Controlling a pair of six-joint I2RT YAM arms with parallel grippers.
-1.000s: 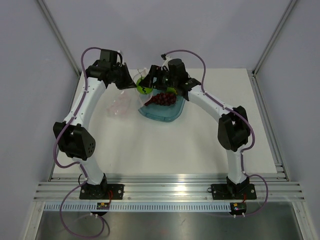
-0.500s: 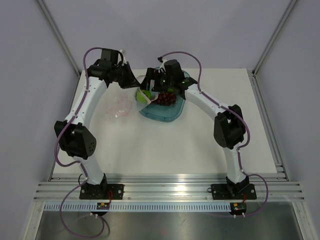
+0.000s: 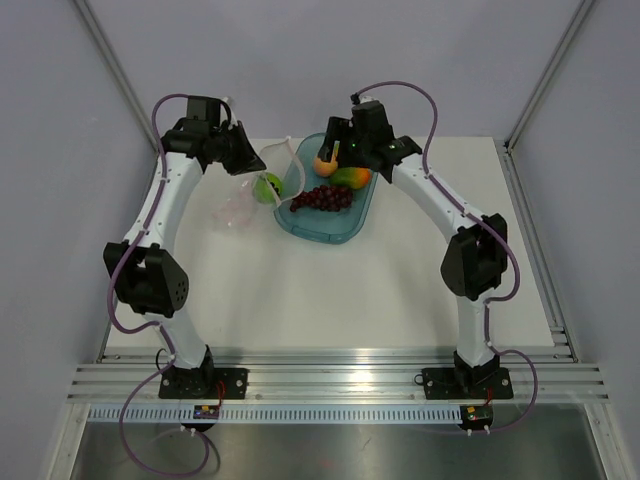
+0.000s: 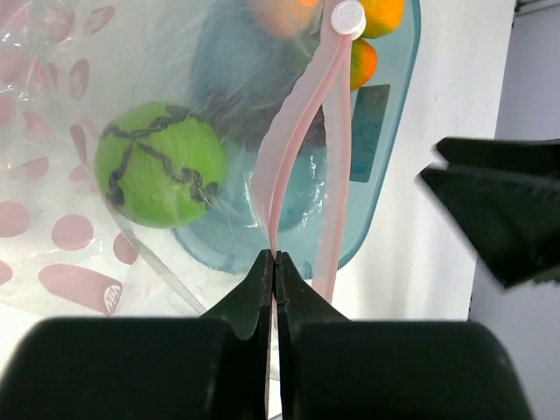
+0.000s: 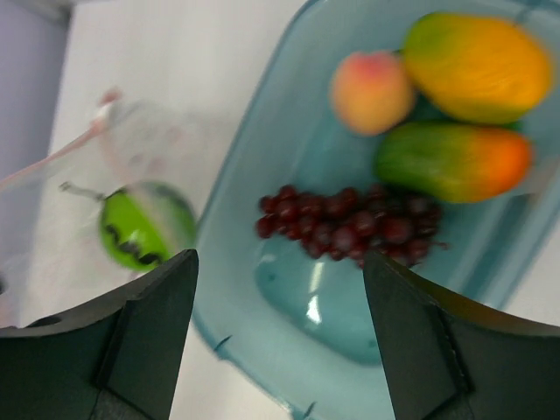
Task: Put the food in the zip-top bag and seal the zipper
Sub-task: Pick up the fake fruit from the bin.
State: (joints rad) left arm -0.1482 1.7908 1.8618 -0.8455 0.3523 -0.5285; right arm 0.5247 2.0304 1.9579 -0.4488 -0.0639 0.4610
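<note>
From above, we see the left gripper (image 3: 247, 157) at the mouth of the clear, crinkly zip-top bag (image 3: 238, 208), which lies on the white table (image 3: 400, 280) just left of the translucent teal tray (image 3: 335, 228). The round green fruit (image 3: 267, 186) sits inside the bag. The right gripper (image 3: 334, 154) hangs over the tray's far end. In the left wrist view, our dark fingers (image 4: 254, 289) are pinched together on the thin pink zipper (image 4: 293, 149), and the film carries pink spots. In the right wrist view, the jaws stand apart and empty above the tray, which holds a knobbly purple grape bunch (image 5: 350, 223), a peach-pink ball (image 5: 372, 90), a smooth orange-yellow mango (image 5: 477, 66) and a green-orange mango (image 5: 451, 160).
</note>
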